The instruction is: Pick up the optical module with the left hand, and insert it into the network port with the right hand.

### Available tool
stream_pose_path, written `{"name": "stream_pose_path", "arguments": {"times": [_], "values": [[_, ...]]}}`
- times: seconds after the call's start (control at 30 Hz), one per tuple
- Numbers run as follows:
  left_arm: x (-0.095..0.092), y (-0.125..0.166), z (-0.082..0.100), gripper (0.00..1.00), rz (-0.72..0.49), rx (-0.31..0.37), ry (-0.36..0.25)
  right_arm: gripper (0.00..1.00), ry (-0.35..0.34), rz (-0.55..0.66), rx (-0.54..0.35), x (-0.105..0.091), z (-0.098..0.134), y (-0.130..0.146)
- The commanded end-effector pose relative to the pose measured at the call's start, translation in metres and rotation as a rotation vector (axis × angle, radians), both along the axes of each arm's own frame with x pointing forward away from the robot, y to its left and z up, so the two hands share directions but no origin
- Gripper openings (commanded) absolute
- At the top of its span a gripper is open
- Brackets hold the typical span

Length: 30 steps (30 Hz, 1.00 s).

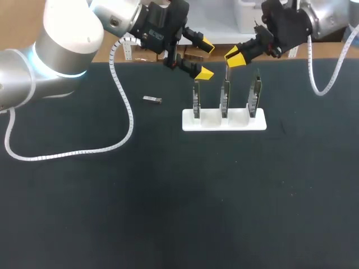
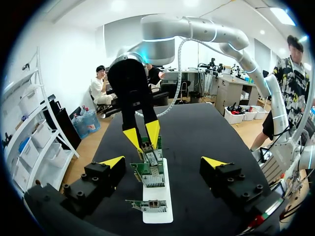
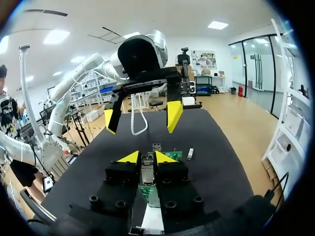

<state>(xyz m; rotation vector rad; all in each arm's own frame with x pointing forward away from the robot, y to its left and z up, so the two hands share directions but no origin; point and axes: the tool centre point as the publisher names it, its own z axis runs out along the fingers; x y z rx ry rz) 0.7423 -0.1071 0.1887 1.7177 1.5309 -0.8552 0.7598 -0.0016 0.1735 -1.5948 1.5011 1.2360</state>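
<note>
Judging progress: insertion stage, not finished.

- Tool state, right: the right gripper (image 3: 147,157) is clamped on the optical module (image 3: 147,173). Both fingers press it from two sides, and the module is held upright.
- Position: in the head view the module hangs directly over the middle board (image 1: 224,100), one of three boards standing in the white holder (image 1: 224,123). Its lower end reaches the top edge of that board.
- The network port is hidden behind the fingers. I cannot tell whether the module has entered it or only touches it.
- Tool state, left: the left gripper (image 1: 205,59) has its fingers wide apart and holds nothing. It hovers just beside the right gripper, above the leftmost board (image 1: 196,100).
- Done, by my reading: the pick-up and the hand-over.
- Left to do: press the module home in the port, release it, and withdraw the right arm.
- Note: a second module (image 1: 152,100) lies flat on the table (image 1: 168,196), well apart from the holder. Neither gripper touches it.
</note>
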Motion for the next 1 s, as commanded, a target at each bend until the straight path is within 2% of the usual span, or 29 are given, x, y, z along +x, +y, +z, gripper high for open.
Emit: {"name": "stream_pose_path", "arguments": {"times": [0.03, 0.27, 0.8, 1.0], "values": [[0.0021, -0.0010, 0.0007, 1.00, -0.003, 0.007, 0.004, 0.00, -0.013, -0.003, -0.013, -0.0011, -0.0012, 0.0019], [0.0021, -0.0010, 0.0007, 1.00, -0.003, 0.007, 0.004, 0.00, -0.065, -0.017, -0.016, -0.0022, 0.0034, 0.0040], [0.0021, -0.0010, 0.0007, 1.00, -0.003, 0.007, 0.004, 0.00, -0.054, -0.046, -0.005, -0.0069, -0.0054, 0.0031], [0.0021, -0.0010, 0.0007, 1.00, -0.003, 0.007, 0.004, 0.00, -0.075, -0.054, -0.005, -0.0064, -0.0039, 0.0022]]}}
